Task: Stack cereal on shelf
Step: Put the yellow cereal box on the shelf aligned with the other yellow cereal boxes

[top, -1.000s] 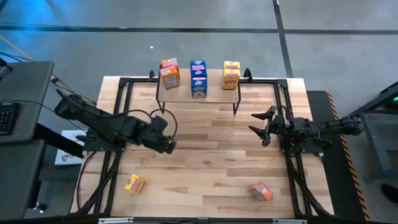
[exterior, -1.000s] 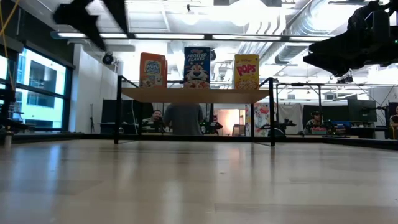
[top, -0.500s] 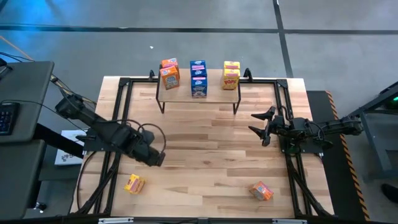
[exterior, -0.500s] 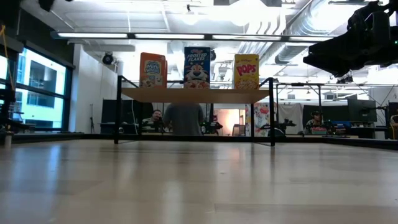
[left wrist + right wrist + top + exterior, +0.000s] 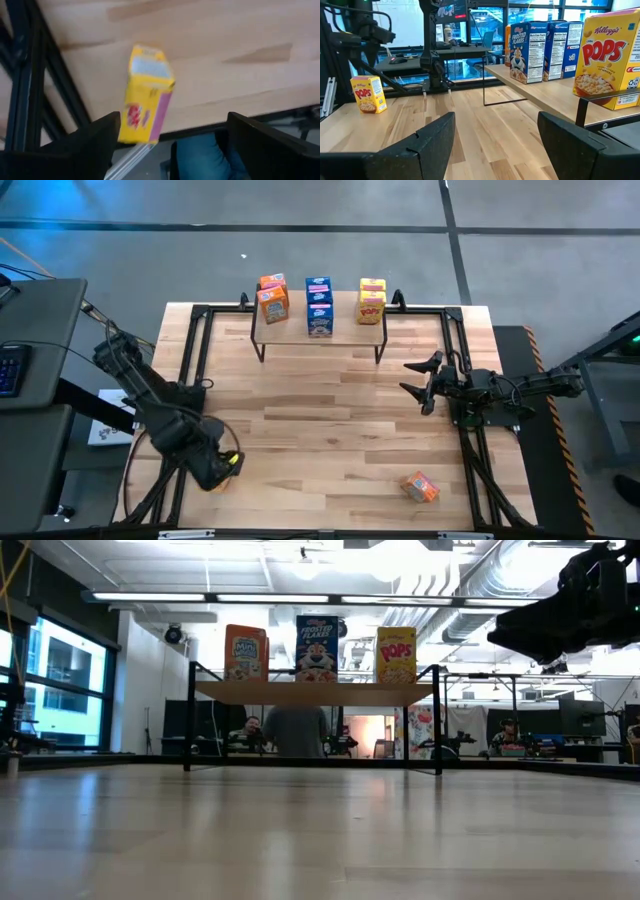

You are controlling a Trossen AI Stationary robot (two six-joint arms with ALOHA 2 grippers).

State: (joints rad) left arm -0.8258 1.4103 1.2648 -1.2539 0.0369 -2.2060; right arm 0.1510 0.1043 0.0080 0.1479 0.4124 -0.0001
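Hovering over the near-left yellow box [image 5: 146,95], the left gripper [image 5: 215,470] is spread, fingers either side; the right gripper [image 5: 418,385] waits released, mid-right.

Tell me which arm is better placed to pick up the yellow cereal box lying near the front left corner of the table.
Left. The left gripper hangs open right over the yellow box, which shows between its fingers in the left wrist view. The right gripper waits open across the table, by the right edge.
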